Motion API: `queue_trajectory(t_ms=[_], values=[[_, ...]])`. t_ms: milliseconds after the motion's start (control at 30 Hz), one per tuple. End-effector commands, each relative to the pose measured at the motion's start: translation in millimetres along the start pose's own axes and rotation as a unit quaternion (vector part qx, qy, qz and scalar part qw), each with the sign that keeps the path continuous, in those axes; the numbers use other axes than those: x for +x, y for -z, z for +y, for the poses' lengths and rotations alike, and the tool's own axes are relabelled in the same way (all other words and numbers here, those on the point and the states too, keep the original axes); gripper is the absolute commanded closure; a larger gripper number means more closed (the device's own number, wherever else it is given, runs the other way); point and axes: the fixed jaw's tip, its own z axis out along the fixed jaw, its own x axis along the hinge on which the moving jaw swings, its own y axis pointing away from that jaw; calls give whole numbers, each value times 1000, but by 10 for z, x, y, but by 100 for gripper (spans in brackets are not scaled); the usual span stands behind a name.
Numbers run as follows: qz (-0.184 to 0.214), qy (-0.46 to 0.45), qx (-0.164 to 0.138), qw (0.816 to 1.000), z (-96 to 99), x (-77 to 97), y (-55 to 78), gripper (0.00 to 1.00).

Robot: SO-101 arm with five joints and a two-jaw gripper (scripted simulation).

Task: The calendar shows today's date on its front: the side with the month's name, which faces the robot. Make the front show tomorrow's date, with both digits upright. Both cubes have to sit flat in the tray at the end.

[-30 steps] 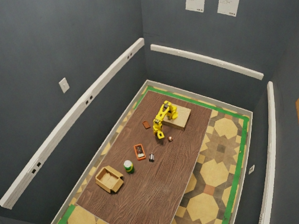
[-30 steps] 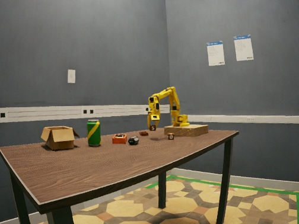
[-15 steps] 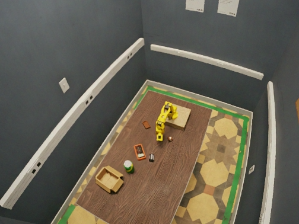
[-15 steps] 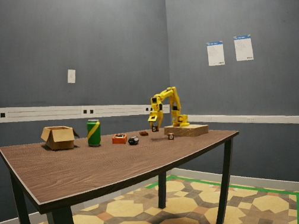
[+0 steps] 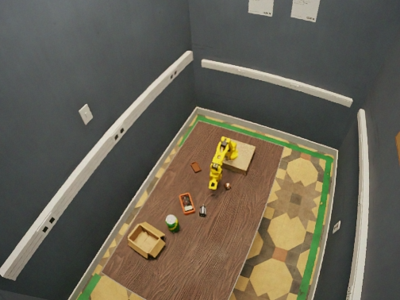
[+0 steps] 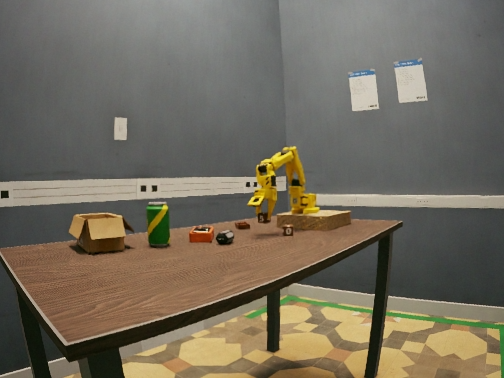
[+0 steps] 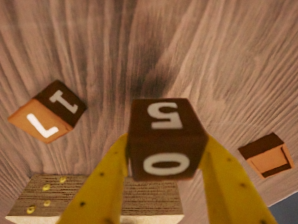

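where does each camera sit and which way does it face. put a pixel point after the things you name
Top: high above, looking steeply down at the table [image 5: 222, 246] [image 6: 150, 280]; whole yellow arm [image 5: 217, 160] [image 6: 285, 157] shows.

Exterior: off the table's side, a little above its top, looking across at the arm, seen whole.

Wrist: on the arm, looking down past two yellow fingers at a gripped cube [image 7: 167, 135].

Top and exterior share the green can [image 5: 172, 224] [image 6: 158, 225].

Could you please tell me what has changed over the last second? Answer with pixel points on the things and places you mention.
The yellow gripper [image 5: 213, 185] [image 6: 262, 215] [image 7: 166, 147] has turned and shifted slightly rightward in the exterior view, carrying the dark brown numbered cube [image 6: 263, 218] [image 7: 167, 132]. Nothing was grasped or released. The brown-and-orange cube [image 5: 228, 186] [image 6: 288, 230] [image 7: 52, 112] on the table stayed put.
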Motion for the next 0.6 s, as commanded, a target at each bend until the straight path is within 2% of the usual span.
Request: queue_trajectory(t_ms=[0, 567], values=[[-4, -8, 0, 1000, 14, -31, -7, 100], [-11, -14, 1, 1000, 36, -61, -2, 100]])
